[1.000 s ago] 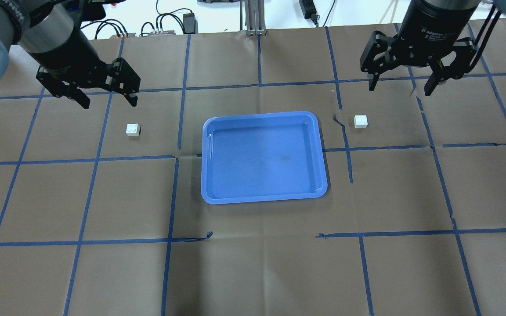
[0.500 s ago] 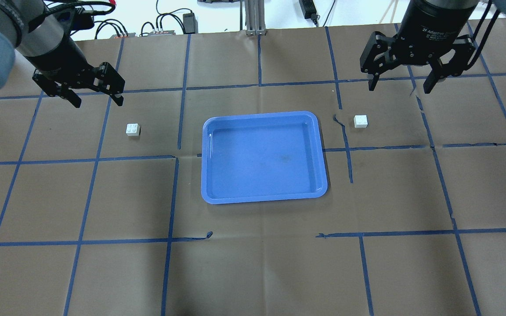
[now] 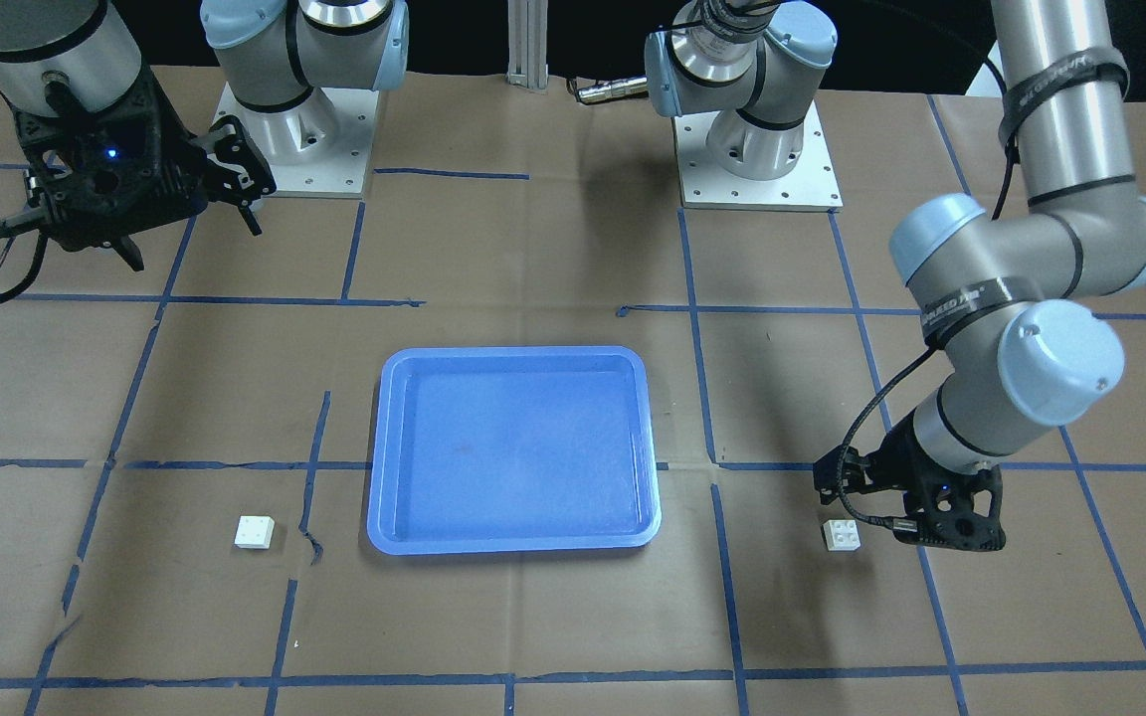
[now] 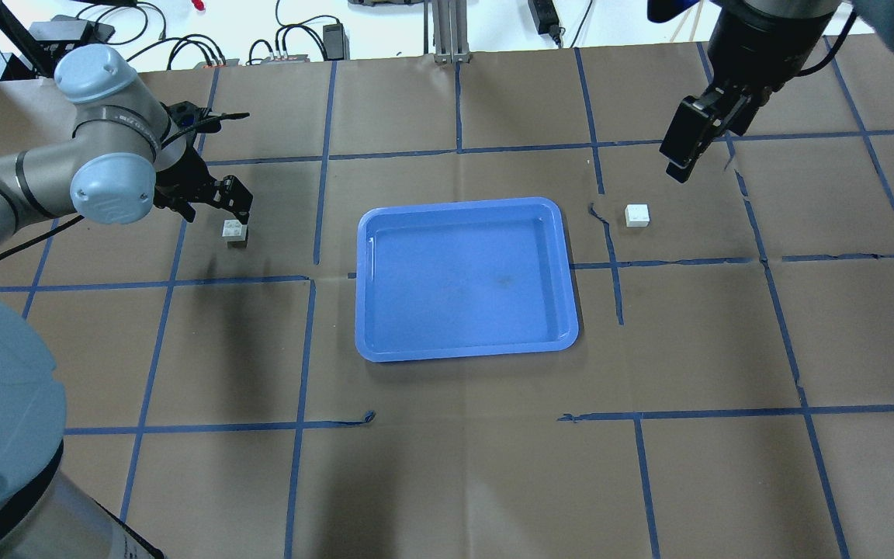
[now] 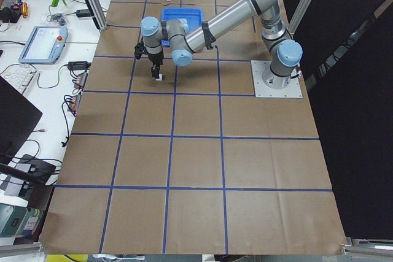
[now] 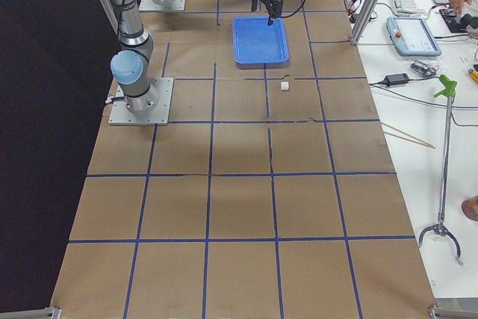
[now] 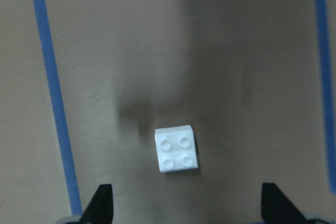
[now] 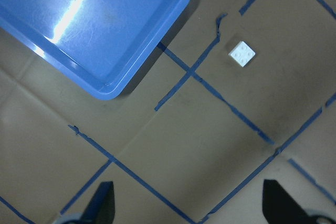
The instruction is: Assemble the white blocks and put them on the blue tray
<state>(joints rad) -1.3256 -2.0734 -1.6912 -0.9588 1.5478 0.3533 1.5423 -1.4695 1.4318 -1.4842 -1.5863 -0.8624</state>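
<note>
Left hand (image 4: 216, 208) hovers low over the left block (image 4: 234, 230), fingers spread wide, nothing held. In the left wrist view this block sits centred side to side between the two fingertips, but a little ahead of the line joining them, toward the top of that view. It lies flat on the desk (image 4: 447, 473), studs up, edges turned only slightly off the finger line. It is square, so there is no long axis to choose and either pair of faces would do. Likely next: a small nudge forward, then straight down and close.

Right hand (image 4: 684, 151) hangs high, also wide open and empty going by its wrist view. The right block (image 4: 636, 215) is well apart from it, up and right of centre in that view, nowhere near between the fingers.

The tray (image 4: 459, 203) lies between the two blocks with nothing in it. Both blocks are outside it on the desk, unjoined. The left arm is clearly nearer to a grasp
</note>
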